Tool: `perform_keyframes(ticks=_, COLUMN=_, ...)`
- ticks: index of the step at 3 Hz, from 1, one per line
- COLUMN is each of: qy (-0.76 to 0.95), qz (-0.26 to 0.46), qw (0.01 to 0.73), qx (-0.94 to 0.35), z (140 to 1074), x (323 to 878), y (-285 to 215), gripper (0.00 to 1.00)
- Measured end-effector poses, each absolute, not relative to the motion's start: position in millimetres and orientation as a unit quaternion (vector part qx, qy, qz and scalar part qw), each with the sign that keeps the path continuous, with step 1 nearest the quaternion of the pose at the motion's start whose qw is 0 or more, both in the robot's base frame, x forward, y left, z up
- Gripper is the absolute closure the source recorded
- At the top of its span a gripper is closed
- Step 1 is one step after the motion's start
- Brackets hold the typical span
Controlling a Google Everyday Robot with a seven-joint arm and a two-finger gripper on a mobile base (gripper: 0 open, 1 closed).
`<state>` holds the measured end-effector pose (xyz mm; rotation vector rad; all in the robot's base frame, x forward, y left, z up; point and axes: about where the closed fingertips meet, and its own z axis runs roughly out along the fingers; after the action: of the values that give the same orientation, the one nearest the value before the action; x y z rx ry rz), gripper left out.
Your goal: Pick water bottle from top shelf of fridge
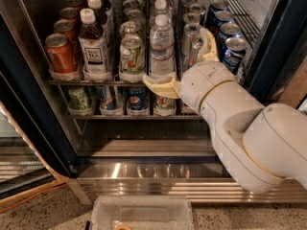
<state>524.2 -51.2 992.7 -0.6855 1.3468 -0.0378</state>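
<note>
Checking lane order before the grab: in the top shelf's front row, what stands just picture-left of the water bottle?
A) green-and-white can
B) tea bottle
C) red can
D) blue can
A: the green-and-white can stands beside the water bottle, with the open gripper at the top shelf front by that bottle's base.

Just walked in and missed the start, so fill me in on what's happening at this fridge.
A robot arm is reaching into the open fridge for the water bottle at the front of the top shelf. Its gripper is at the shelf's front edge, open, one finger low by the bottle's base, the other up beside a silver can. The bottle stands upright, not yet gripped or lifted.
</note>
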Motion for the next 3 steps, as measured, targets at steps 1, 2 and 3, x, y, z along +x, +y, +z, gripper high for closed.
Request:
perform_keyframes(ticks=1, qy=0.614, qz=-0.015, qw=0.726, qx=-0.309, z=991.7, x=521.7, y=-51.2, gripper=0.33)
perform_keyframes(ticks=2, qy=0.623, qz=-0.017, qw=0.721, qx=-0.304, z=983.7, x=525.2, y=-52.9, gripper=0.28)
perform_keyframes(ticks=3, qy=0.631, qz=-0.022, qw=0.718, qx=-0.294, z=977.0, x=538.2, y=-55.6, gripper=0.26)
